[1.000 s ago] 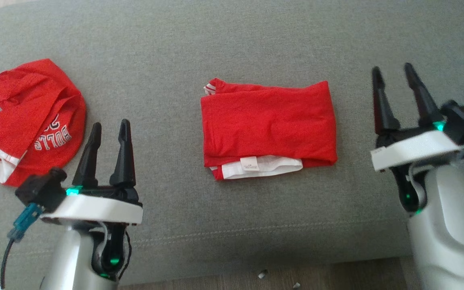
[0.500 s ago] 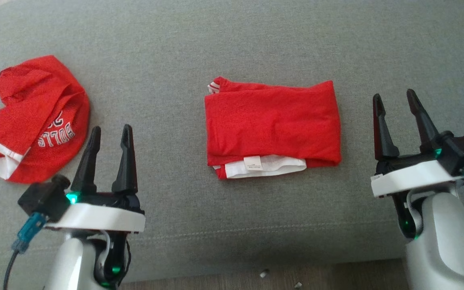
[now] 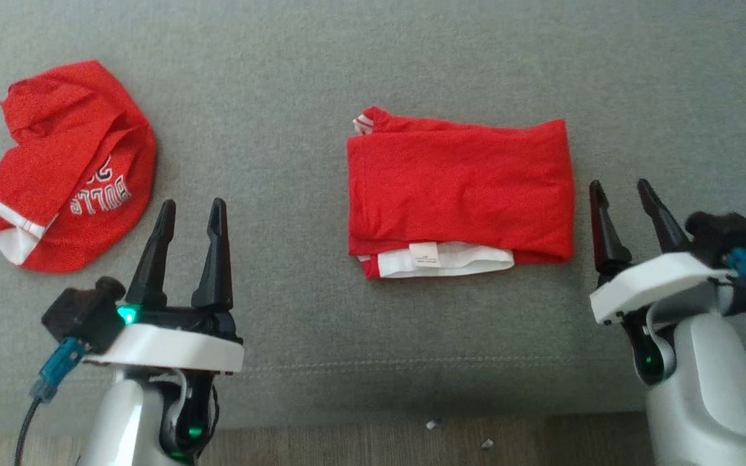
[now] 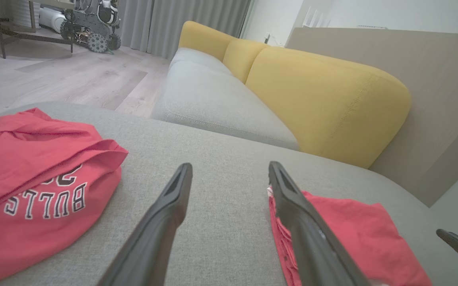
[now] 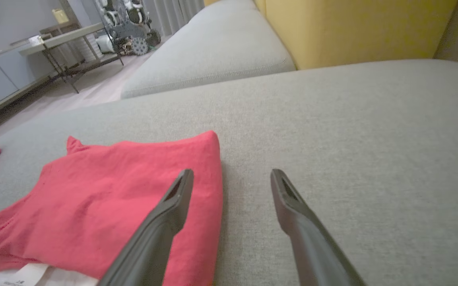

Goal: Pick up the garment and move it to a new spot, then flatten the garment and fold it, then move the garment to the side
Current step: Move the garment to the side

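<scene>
Two grippers hang empty with fingers spread wide over the grey sofa cushion (image 3: 321,77), the left gripper (image 3: 193,204) near a crumpled red Bulls jersey (image 3: 68,162), the right gripper (image 3: 619,184) just beside the right edge of the folded red garment (image 3: 460,188) lying flat mid-cushion.

Soft, even daylight, faint shadows hugging fabric edges, no glare, head view slightly hazy and grainy, wrist views sharper with wide-angle bending at the edges
</scene>
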Controlling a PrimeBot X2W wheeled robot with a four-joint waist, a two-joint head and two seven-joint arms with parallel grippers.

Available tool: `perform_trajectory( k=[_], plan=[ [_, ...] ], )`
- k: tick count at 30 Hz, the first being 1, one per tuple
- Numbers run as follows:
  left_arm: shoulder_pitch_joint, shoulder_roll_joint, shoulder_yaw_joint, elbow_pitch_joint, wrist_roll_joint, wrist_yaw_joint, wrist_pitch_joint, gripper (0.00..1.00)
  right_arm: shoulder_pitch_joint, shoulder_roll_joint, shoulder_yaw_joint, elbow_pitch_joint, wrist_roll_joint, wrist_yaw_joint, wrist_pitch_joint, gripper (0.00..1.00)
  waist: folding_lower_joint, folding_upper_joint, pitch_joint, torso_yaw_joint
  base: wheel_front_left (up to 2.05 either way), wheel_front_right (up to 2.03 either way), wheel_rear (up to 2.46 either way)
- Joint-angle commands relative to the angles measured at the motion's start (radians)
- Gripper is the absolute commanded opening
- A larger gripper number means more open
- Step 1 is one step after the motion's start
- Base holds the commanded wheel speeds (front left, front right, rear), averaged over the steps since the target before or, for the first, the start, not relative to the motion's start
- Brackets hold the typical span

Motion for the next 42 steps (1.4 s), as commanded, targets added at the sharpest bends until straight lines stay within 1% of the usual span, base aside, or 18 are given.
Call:
perform_trajectory(
  k=[1, 10, 15, 17, 18, 20, 22, 26, 29, 32, 36, 39, 42],
  plan=[
    [-0.043, 0.009, 0.032, -0.028, -0.008, 0.006, -0.006, 1.0, -0.05, 0.009, 0.025, -0.015, -0.011, 0.006, 0.015, 1.0, 0.0, 0.0, 0.021, 0.014, 0.0, 0.0, 0.0],
    [-0.081, 0.009, 0.016, -0.022, -0.01, 0.004, -0.006, 1.0, -0.122, 0.026, -0.006, 0.085, -0.041, 0.006, 0.047, 1.0, 0.0, 0.0, 0.092, 0.064, 0.0, 0.0, 0.0],
    [-0.088, 0.009, 0.012, -0.02, -0.012, 0.005, -0.006, 1.0, -0.139, 0.03, -0.008, 0.13, -0.034, 0.006, 0.059, 1.0, 0.0, 0.0, 0.105, 0.075, 0.0, 0.0, 0.0],
    [-0.091, 0.009, 0.016, -0.018, -0.011, 0.006, -0.006, 1.0, -0.145, 0.031, -0.008, 0.147, -0.033, 0.006, 0.058, 0.05, 0.0, 0.0, 0.109, 0.078, 0.0, 0.0, 0.0],
    [-0.093, 0.009, 0.018, -0.018, -0.011, 0.007, -0.006, 1.0, -0.148, 0.032, -0.017, 0.154, -0.029, 0.006, 0.055, 0.0, 0.0, 0.0, 0.11, 0.079, 0.0, 0.0, 0.0],
    [-0.099, 0.009, 0.021, -0.019, -0.017, 0.009, -0.006, 1.0, -0.156, 0.034, -0.026, 0.17, 0.001, 0.006, 0.057, 0.0, 0.0, 0.0, 0.112, 0.079, 0.0, 0.0, 0.0],
    [-0.107, 0.009, 0.025, -0.022, -0.049, 0.011, -0.006, 1.0, -0.172, 0.034, -0.008, 0.178, -0.014, 0.006, 0.049, 0.0, 0.0, 0.0, 0.112, 0.074, 0.0, 0.0, 0.0],
    [-0.12, 0.009, 0.027, -0.027, -0.057, 0.01, -0.006, 1.0, -0.193, 0.013, 0.019, 0.176, -0.048, 0.006, 0.028, 0.0, 0.0, 0.0, 0.105, 0.058, 0.0, 0.0, 0.0],
    [-0.124, 0.009, 0.031, -0.034, -0.054, 0.009, -0.006, 1.0, -0.213, -0.001, 0.036, 0.164, -0.053, 0.006, 0.015, 0.0, 0.0, 0.0, 0.094, 0.039, 0.0, 0.0, 0.0],
    [-0.126, 0.009, 0.033, -0.041, -0.048, 0.007, -0.006, 1.0, -0.24, -0.04, 0.073, 0.134, -0.069, 0.006, 0.013, 0.0, 0.0, 0.0, 0.092, 0.017, 0.0, 0.0, 0.0],
    [-0.14, 0.009, 0.042, -0.053, -0.04, 0.003, -0.006, 1.0, -0.289, -0.114, 0.136, 0.08, -0.075, 0.006, 0.033, 0.0, 0.0, 0.0, 0.109, -0.02, 0.0, 0.0, 0.0],
    [-0.159, 0.009, 0.046, -0.054, -0.015, -0.005, -0.006, 1.0, -0.331, -0.177, 0.175, 0.044, -0.061, 0.006, 0.053, 0.0, 0.0, 0.0, 0.129, -0.051, 0.0, 0.0, 0.0],
    [-0.18, 0.009, 0.051, -0.056, 0.004, -0.013, -0.006, 1.0, -0.372, -0.236, 0.185, 0.028, -0.023, 0.006, 0.078, 0.0, 0.0, 0.0, 0.148, -0.083, 0.0, 0.0, 0.0]
  ],
)
